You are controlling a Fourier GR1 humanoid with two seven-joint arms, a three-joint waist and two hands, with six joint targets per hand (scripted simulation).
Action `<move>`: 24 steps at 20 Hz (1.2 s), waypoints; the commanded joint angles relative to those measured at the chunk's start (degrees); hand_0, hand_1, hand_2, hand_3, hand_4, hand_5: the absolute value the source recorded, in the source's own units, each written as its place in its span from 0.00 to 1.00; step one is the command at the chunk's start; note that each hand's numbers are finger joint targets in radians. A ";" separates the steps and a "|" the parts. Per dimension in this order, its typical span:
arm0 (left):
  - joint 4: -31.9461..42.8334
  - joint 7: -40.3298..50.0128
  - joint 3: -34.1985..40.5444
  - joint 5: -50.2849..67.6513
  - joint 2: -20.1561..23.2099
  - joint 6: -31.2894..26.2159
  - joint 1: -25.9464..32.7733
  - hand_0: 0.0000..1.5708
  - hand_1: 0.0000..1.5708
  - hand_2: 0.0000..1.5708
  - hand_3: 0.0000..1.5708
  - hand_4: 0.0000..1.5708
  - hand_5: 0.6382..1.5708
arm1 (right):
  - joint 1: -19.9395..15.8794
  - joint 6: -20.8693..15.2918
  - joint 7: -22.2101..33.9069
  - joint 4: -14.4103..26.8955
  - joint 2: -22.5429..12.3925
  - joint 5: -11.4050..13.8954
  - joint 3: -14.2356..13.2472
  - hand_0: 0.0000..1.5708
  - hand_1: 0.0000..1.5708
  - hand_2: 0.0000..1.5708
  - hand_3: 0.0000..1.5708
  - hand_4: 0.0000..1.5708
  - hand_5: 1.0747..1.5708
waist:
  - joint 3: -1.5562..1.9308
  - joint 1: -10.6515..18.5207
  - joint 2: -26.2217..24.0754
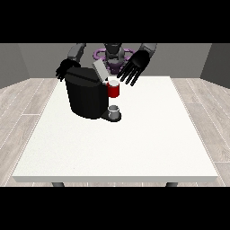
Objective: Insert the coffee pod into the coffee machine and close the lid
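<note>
A black coffee machine stands on the white table, left of the middle. Its grey lid is tilted up at the top right. A red pod holder sticks out from the machine's right side, with something pale at its top; I cannot tell whether that is the pod. Below it a small grey cup sits on the drip base. The hand at the view's right hovers with fingers spread just above and right of the red holder. The hand at the view's left is behind the machine's top left corner, partly hidden.
The robot's torso is behind the table's far edge. Wooden floor surrounds the table.
</note>
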 commanded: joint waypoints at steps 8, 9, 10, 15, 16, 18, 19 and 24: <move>-1.12 0.32 8.49 10.57 -7.46 0.01 8.25 0.00 0.00 0.00 0.00 0.00 1.00 | 6.47 3.49 -1.66 -0.66 -2.29 -3.62 -3.05 0.00 0.00 0.00 0.00 0.28 1.00 | -0.02 5.11 -10.36; -0.79 -0.42 9.18 11.38 -8.05 0.65 10.39 0.00 0.00 0.00 0.00 0.00 1.00 | 7.03 1.74 1.77 -2.42 -1.20 -2.45 -1.46 0.00 0.00 0.00 0.00 0.31 1.00 | -0.08 5.53 -12.89; -1.96 -2.76 11.75 14.57 -8.98 0.96 9.65 0.00 0.00 0.00 0.00 0.05 1.00 | 5.84 2.47 -0.99 -1.03 -2.64 -2.43 -2.76 0.00 0.00 0.00 0.00 0.31 1.00 | -0.08 7.28 -10.99; -0.65 -5.00 15.13 20.84 -16.42 0.00 19.69 0.00 0.00 0.00 0.00 0.00 1.00 | 6.86 5.59 6.55 -4.77 -6.50 -2.43 -1.43 0.00 0.00 0.00 0.00 0.22 1.00 | -0.12 10.52 -20.18; -1.39 -4.97 14.37 20.73 -18.88 1.00 21.21 0.00 0.00 0.00 0.00 0.00 1.00 | 7.59 5.97 3.94 -3.93 -5.59 -2.93 -1.56 0.00 0.00 0.00 0.00 0.24 1.00 | -0.06 12.81 -21.91; -1.71 -4.92 16.10 22.99 -17.68 -1.05 22.49 0.00 0.00 0.00 0.00 0.00 1.00 | 7.33 6.42 6.64 -5.34 -6.22 -2.41 -0.49 0.00 0.00 0.00 0.00 0.16 1.00 | -0.07 14.18 -23.97; -2.00 -6.20 15.82 22.79 -17.97 -0.24 23.70 0.00 0.00 0.00 0.00 0.00 1.00 | 5.32 6.69 7.62 -7.53 -6.64 -2.17 0.15 0.00 0.00 0.00 0.00 0.08 1.00 | -0.08 13.50 -23.53; -3.94 -3.88 17.82 27.63 -20.03 -2.30 25.26 0.00 0.00 0.00 0.00 0.06 1.00 | 2.16 6.92 8.15 -7.72 -6.94 -2.63 -0.60 0.00 0.00 0.00 0.00 0.00 1.00 | -0.02 17.01 -21.84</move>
